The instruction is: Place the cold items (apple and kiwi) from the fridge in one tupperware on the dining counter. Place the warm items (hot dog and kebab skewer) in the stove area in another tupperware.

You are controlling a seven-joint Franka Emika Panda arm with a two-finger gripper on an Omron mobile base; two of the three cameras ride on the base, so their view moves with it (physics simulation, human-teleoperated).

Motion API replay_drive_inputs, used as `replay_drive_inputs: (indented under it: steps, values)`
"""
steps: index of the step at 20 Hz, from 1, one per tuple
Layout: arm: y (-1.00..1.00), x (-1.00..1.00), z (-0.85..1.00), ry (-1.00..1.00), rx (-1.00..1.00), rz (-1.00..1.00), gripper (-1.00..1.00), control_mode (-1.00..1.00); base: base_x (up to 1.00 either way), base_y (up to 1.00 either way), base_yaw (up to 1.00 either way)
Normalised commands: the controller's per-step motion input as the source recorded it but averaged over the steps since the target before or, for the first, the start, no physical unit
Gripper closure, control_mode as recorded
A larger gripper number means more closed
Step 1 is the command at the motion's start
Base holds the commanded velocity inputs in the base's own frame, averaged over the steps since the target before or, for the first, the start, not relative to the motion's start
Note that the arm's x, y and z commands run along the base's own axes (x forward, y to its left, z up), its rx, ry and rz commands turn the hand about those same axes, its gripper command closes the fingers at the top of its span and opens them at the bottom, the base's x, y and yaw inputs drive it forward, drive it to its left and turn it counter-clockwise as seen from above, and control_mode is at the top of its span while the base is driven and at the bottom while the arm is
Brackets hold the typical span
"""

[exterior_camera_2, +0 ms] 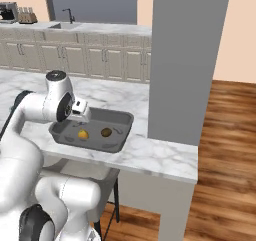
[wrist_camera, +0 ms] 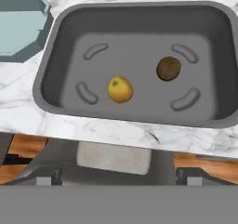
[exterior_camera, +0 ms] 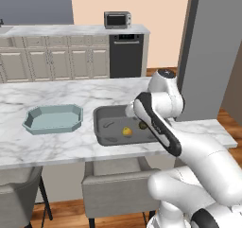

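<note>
Yellow apple (wrist_camera: 120,88) and brown kiwi (wrist_camera: 168,68) lie apart in grey tupperware (wrist_camera: 139,21).

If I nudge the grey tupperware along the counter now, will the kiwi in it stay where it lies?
Probably not. The kiwi is rounded and lies loose on the flat floor of the grey tupperware, apart from the apple, so a shove would likely roll it. The raised walls should keep it inside. It looks light, so expect it to move readily.
</note>
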Motion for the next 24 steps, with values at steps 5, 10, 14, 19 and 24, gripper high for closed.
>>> replay_drive_inputs:
  steps: [5, 10, 14, 19, 24]
  values:
    - [0.0, -0.95, 0.76, -0.05, 0.03, -0.06, -1.0, -1.0, 0.0, 0.0, 0.0]
    - [0.0, -1.0, 0.7, -0.03, 0.03, -0.06, -1.0, -1.0, 0.0, 0.0, 0.0]
    - [0.0, -0.95, 0.71, -0.01, 0.02, -0.05, -1.0, -1.0, 0.0, 0.0, 0.0]
    - [0.0, -0.41, 0.63, 0.0, 0.0, -0.03, -1.0, -1.0, 0.0, 0.0, 0.0]
    - [0.0, -0.03, 0.11, 0.0, 0.0, 0.0, -1.0, -1.0, 0.0, 0.0, 0.0]
